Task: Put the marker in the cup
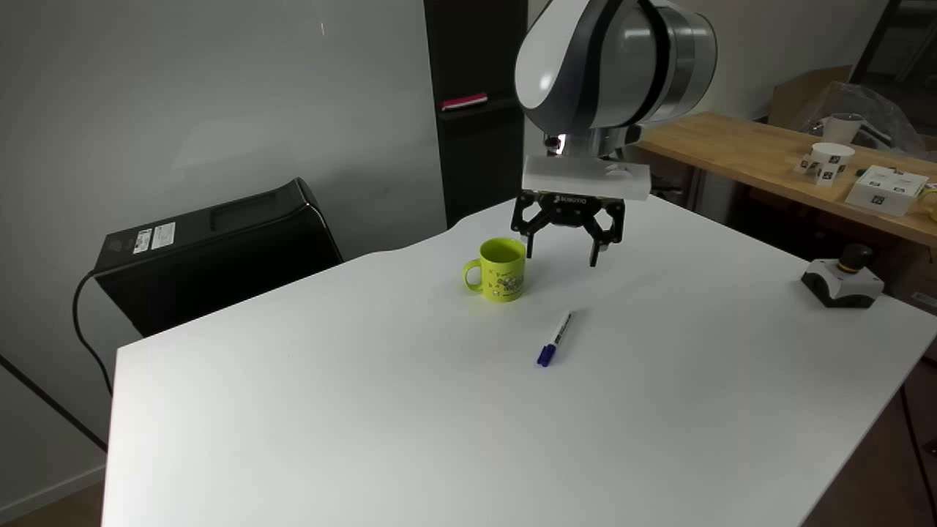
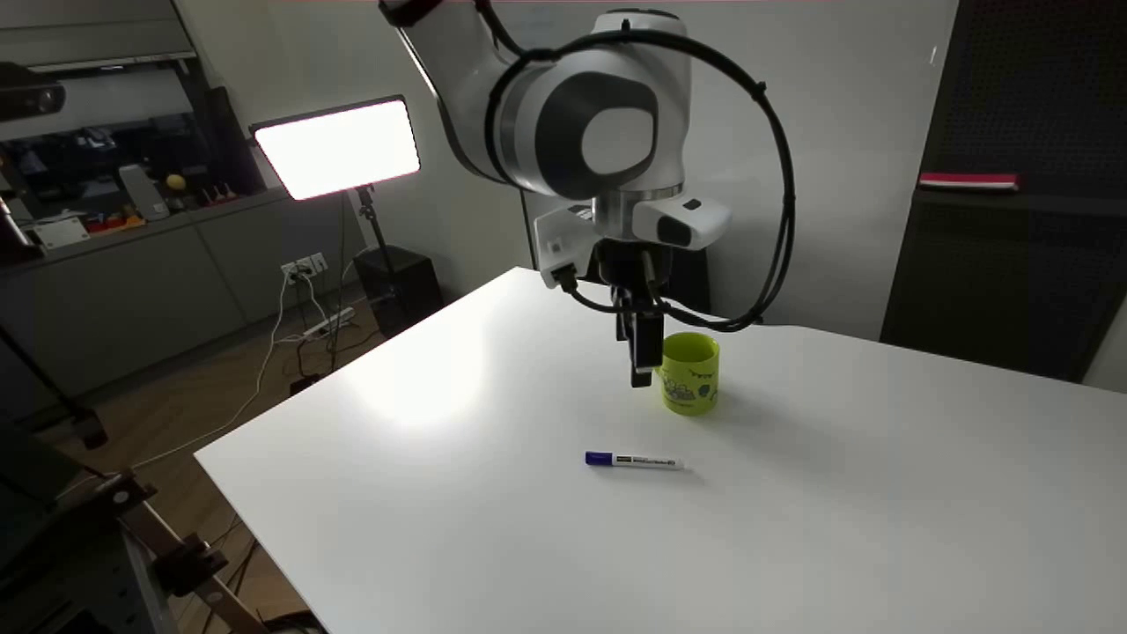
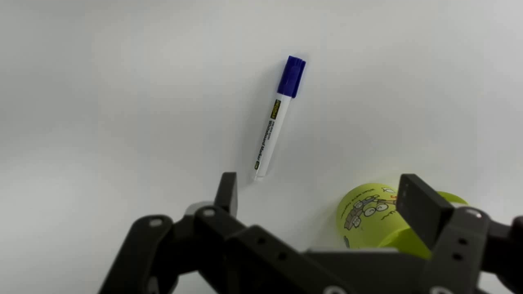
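One marker (image 1: 558,336), one cup (image 1: 503,282), one gripper (image 1: 561,259) with jaws spread wide

Count: single of each. Marker lies flat on a white table (image 1: 315,410), just below and right of centre in an exterior view; cup stands upright to its upper left, near but apart. Gripper hangs upper centre, two fingers parted wide above the table. Neither touches the cup.

Edges: table's back edge slants behind the cup. Another falls from upper centre to the frame's right side, one button box (image 1: 842,284) just inside it. Marker sits well in from these edges; broad bare surface spreads lower left.

Materials: table smooth, flat. Cup yellow-green, squat, round-walled, loop handle, printed cartoon figures. Marker slim, straight: white lettered barrel, dark blue clipped cap, pointing toward the top of the frame in the wrist view. Fingers black, blocky. Button box angular, white over black, dark knob on top.
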### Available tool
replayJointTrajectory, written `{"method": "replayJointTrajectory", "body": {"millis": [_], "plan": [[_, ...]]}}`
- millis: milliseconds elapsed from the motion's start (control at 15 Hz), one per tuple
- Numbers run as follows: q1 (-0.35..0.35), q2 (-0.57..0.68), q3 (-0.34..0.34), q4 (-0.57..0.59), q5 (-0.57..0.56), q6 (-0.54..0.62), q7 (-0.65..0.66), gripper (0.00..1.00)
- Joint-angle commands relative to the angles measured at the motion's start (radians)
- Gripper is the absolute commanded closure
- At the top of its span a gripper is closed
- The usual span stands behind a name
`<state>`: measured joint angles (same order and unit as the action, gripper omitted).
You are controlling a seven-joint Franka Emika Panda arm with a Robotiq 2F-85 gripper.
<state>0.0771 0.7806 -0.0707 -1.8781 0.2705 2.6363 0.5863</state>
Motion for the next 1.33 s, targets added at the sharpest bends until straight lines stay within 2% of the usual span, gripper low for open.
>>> {"method": "replayJointTrajectory", "body": {"millis": [0,733,1267], "plan": [[0.052,0.114,-0.038,0.11,-0.004,-0.004,0.089,0.0],[0.072,0.346,-0.083,0.298,-0.006,-0.003,0.203,0.0],[0.077,0.425,-0.091,0.38,-0.002,0.003,0.292,0.0]]}}
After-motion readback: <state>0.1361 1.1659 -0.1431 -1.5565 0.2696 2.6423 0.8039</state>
